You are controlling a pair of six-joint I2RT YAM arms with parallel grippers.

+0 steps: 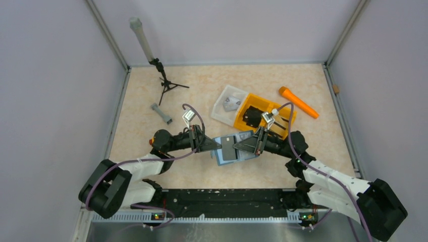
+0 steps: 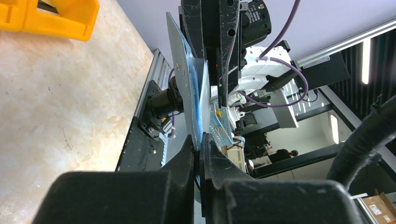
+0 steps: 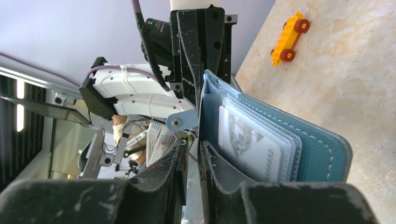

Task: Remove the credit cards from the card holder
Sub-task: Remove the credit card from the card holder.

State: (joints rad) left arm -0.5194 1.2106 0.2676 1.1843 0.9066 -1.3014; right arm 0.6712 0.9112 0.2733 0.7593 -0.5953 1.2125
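Observation:
The teal-blue card holder (image 1: 233,149) hangs open between my two grippers over the middle of the table, its grey panel (image 1: 228,147) facing up. My left gripper (image 1: 217,146) is shut on its left edge; in the left wrist view (image 2: 201,141) the blue edge (image 2: 194,88) runs out from between the pads. My right gripper (image 1: 247,145) is closing on a thin inner flap at its right side (image 3: 194,145). In the right wrist view the holder (image 3: 322,144) shows several white cards (image 3: 247,142) tucked in its pocket, beside my right finger.
An orange divided bin (image 1: 255,108) and a white tray (image 1: 222,108) stand behind the holder. An orange cylinder (image 1: 298,102) lies at the back right. A small tripod (image 1: 164,83) and a grey piece (image 1: 161,113) are at the back left. A yellow toy car (image 3: 289,35) lies on the table.

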